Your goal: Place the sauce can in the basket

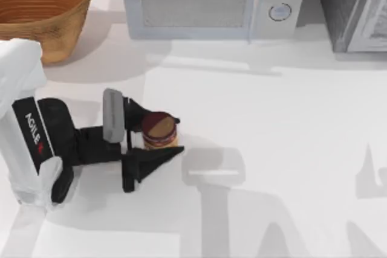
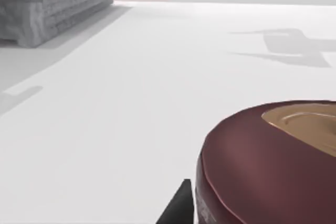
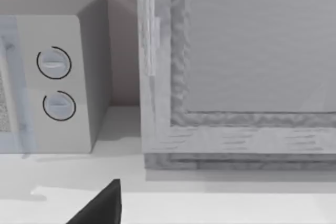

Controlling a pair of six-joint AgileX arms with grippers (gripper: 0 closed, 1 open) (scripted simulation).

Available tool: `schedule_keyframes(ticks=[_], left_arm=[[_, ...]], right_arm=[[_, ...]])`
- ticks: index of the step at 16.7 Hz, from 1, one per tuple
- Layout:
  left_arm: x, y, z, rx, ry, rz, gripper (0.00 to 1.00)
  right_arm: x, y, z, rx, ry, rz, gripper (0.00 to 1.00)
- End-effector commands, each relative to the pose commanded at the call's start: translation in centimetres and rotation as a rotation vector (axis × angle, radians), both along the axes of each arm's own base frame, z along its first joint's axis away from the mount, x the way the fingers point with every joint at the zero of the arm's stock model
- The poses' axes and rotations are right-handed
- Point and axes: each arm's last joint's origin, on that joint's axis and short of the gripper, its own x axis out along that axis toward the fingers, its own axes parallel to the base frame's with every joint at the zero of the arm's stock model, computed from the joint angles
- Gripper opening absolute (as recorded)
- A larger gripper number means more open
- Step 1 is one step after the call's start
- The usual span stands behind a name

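White table (image 1: 284,149), microwave (image 1: 211,1) at the back | left gripper (image 1: 158,136) down low, fingers astride the sauce can (image 1: 159,131), clamp not confirmed | basket (image 1: 42,7) far behind its wrist | risk: off-centre squeeze tips can | right arm parked.

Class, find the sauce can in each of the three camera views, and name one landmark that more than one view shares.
Top view: the sauce can stands left of centre, between the left gripper's fingers.
Left wrist view: its maroon top sits close to the camera.
Right wrist view: the can is not in this picture.
Shared landmark: the microwave, at the table's far edge in the top view, also in the right wrist view.
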Motion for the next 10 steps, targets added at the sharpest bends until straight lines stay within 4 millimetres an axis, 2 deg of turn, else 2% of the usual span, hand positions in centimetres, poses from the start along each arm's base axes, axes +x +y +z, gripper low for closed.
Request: schedule_keyframes(ticks=[6,8,10], left_arm=[[0.4,0.2,0.4,-0.002,-0.014,-0.005,0.0],[2.0,0.6,1.9,-0.007,-0.063,-0.023,0.0],[4.8,1.9,4.8,-0.013,-0.134,-0.006,0.0]], right_arm=[[0.0,0.0,0.0,0.0,0.0,0.0,1.0],[0.0,0.0,0.0,0.0,0.0,0.0,1.0],[0.0,0.0,0.0,0.0,0.0,0.0,1.0]])
